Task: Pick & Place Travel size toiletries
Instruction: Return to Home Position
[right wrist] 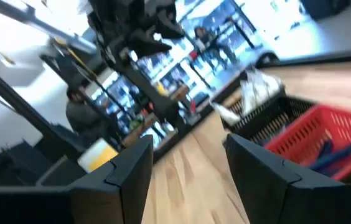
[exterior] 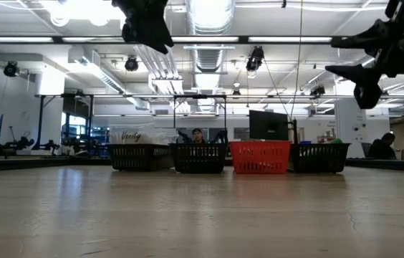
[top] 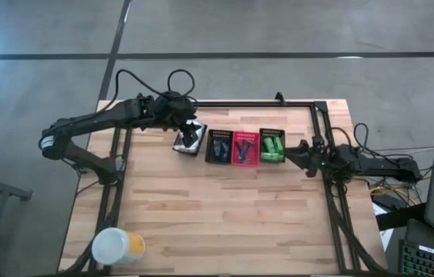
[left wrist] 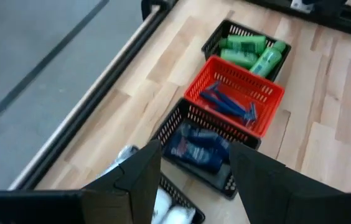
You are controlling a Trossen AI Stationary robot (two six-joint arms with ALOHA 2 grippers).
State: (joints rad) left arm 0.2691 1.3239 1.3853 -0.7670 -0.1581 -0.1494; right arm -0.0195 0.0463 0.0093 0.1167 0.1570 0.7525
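Four small mesh baskets stand in a row at the table's far middle. The leftmost black basket (top: 188,143) holds white packets (left wrist: 163,210). A second black basket (top: 218,146) holds dark tubes (left wrist: 195,149), the red basket (top: 245,148) blue razors (left wrist: 228,104), and the rightmost black basket (top: 272,145) green bottles (left wrist: 250,51). My left gripper (left wrist: 194,149) hovers open above the packet basket with nothing between its fingers. My right gripper (top: 292,148) is open and empty, pointing level at the row from the table's right, just right of the green-bottle basket.
A large yellow container with a white lid (top: 117,248) stands at the table's near left corner. Black frame rails (top: 332,200) run along the table's right and far sides. The wooden tabletop (top: 225,215) in front of the baskets is bare.
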